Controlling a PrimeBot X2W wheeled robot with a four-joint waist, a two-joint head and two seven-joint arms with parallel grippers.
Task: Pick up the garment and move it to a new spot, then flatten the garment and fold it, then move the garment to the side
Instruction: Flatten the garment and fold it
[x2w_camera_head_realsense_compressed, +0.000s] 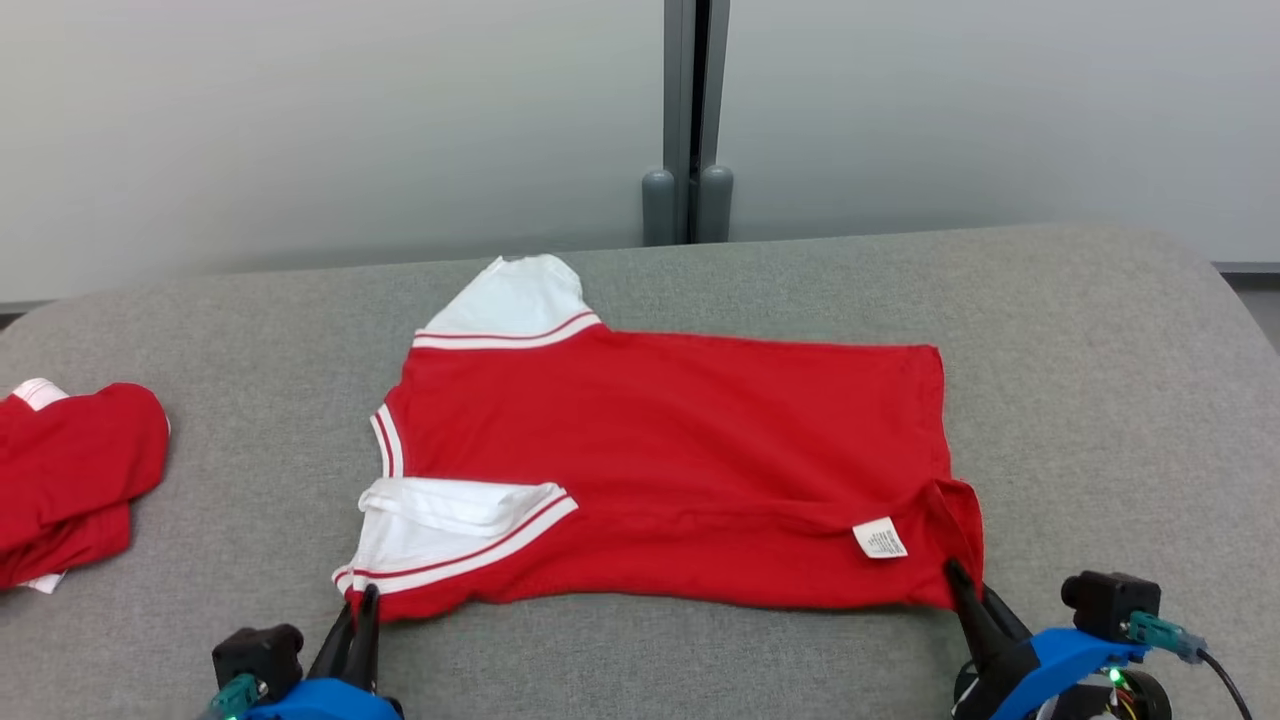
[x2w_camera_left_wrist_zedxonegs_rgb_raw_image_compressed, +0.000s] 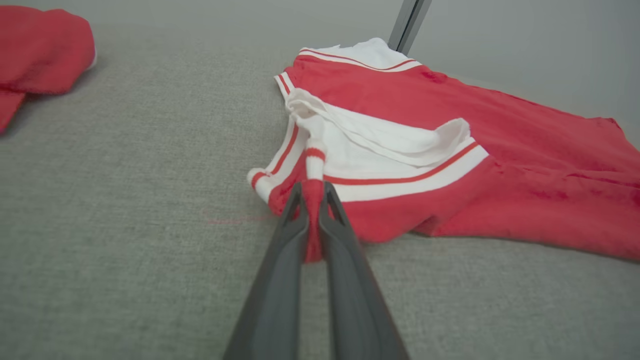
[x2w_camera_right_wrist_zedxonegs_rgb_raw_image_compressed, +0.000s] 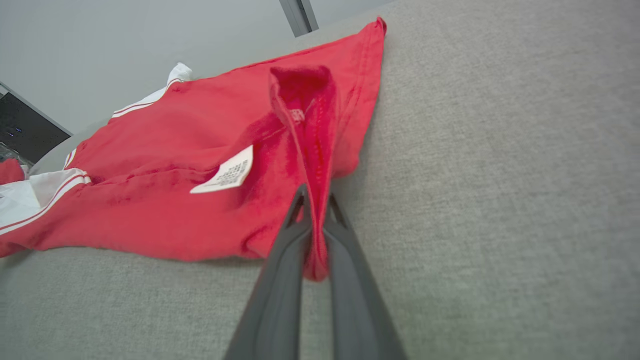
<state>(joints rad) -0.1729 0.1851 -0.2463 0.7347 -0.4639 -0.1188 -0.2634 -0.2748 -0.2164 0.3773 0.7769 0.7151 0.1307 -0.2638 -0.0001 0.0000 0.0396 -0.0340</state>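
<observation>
— What is lying at your far left?
— Entry one: a spare red garment (x2w_camera_head_realsense_compressed: 70, 470), bunched, is sitting on the grey surface (x2w_camera_head_realsense_compressed: 1100, 400), well apart from the shirt (x2w_camera_head_realsense_compressed: 680, 450).
— And your left gripper (x2w_camera_left_wrist_zedxonegs_rgb_raw_image_compressed: 312, 192)?
— Entry two: I am pinching the shirt's near left corner with it, fingers pressing together on the red hem just below the white, red-striped sleeve (x2w_camera_head_realsense_compressed: 440, 530).
— Where is the shirt lying?
— Entry three: it is lying spread across the middle of the surface, collar end pointing left, bottom hem pointing right. A white label (x2w_camera_head_realsense_compressed: 880, 538) is showing near the right corner. A grey post (x2w_camera_head_realsense_compressed: 690, 120) is standing behind it.
— Your right gripper (x2w_camera_right_wrist_zedxonegs_rgb_raw_image_compressed: 316, 197)?
— Entry four: I am pinching the near right corner with it, fingers pressing together on a fold of red cloth that is lifting slightly off the surface.
</observation>
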